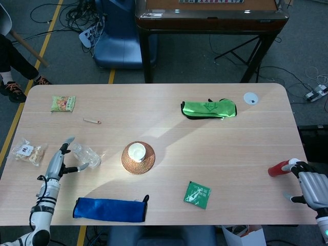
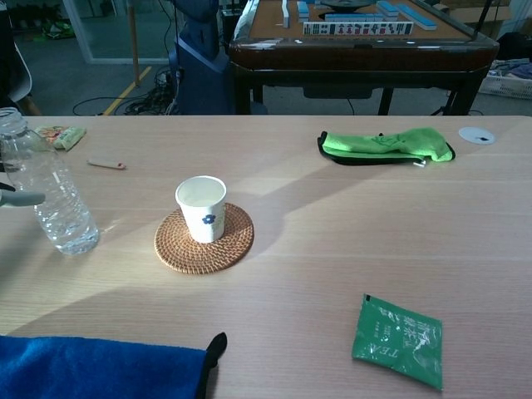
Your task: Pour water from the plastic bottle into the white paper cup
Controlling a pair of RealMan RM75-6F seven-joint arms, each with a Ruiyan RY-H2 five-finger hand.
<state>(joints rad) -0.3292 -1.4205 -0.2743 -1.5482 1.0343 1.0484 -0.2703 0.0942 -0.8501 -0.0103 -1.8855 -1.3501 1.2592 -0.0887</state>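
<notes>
The clear plastic bottle [image 1: 86,155] [image 2: 48,195] stands uncapped on the table at the left, leaning a little to the left in the chest view, with water in its lower part. My left hand [image 1: 57,163] is just left of it, fingers spread and not wrapped around it; one fingertip [image 2: 18,198] shows at the chest view's left edge. The white paper cup [image 1: 136,151] [image 2: 201,208] stands upright on a round woven coaster [image 1: 147,163] [image 2: 235,247] right of the bottle. My right hand [image 1: 311,185] lies at the table's right front corner with its fingers apart.
A red object [image 1: 278,168] lies against the right hand's fingertips. A blue cloth [image 1: 108,209] [image 2: 91,369] lies at the front left, a green packet [image 1: 197,195] [image 2: 399,341] at the front, a green cloth [image 1: 209,108] [image 2: 384,143] at the back. Snack packets [image 1: 62,103] lie far left.
</notes>
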